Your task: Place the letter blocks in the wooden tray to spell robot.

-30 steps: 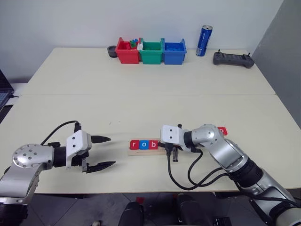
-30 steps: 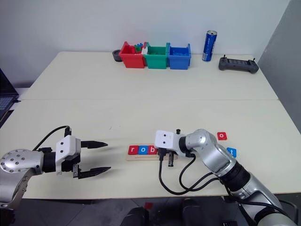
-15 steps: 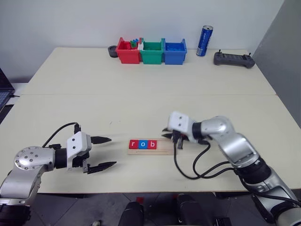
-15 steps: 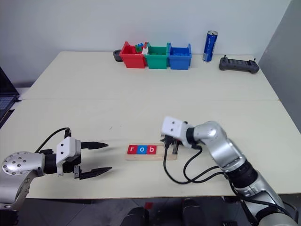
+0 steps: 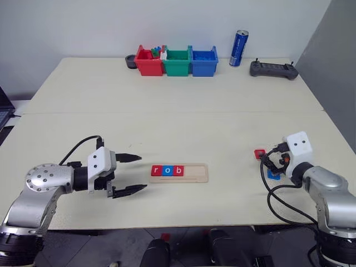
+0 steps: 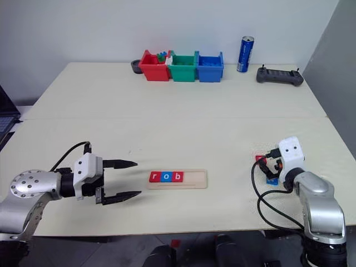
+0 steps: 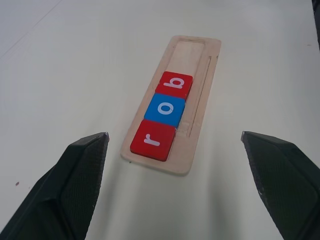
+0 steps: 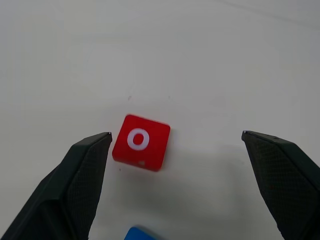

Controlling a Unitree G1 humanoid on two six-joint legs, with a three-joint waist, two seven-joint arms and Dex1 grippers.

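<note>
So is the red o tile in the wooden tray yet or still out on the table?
Out: red o tile lies flat on table.

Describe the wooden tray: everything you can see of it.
The wooden tray is a long, narrow strip of pale wood with rounded corners and a shallow groove along its length. It lies flat on the table, near the front edge, between the two arms. Three tiles fill its left end: a red r, a blue o and a red b, side by side. The rest of the groove is bare. No gripper touches it.

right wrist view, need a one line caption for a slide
Open right gripper poised above the red o block lying on the table.
</note>
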